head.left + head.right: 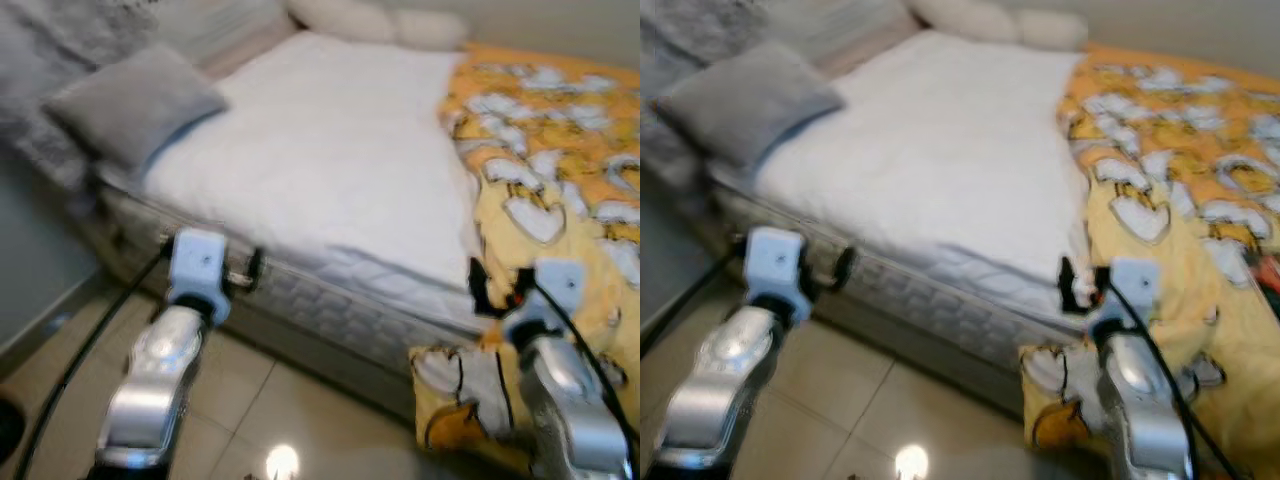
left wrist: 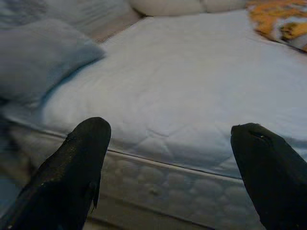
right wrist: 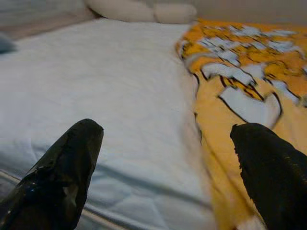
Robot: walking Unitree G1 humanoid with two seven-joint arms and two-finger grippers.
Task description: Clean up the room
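Note:
A bed with a bare white mattress (image 1: 330,150) stands before me. A yellow-orange blanket with white hearts (image 1: 560,170) covers its right side and hangs over the near corner toward the floor. A grey pillow (image 1: 130,100) lies at the bed's left edge. Two cream pillows (image 1: 380,22) rest at the far end. My left gripper (image 2: 168,158) is open, held short of the mattress side. My right gripper (image 3: 163,158) is open too, near the blanket's edge where it meets the white mattress (image 3: 96,86).
Beige floor tiles (image 1: 250,400) run along the bed's near side. A grey fuzzy throw (image 1: 50,50) lies at the far left by the wall. Black cables (image 1: 80,350) trail beside my left arm.

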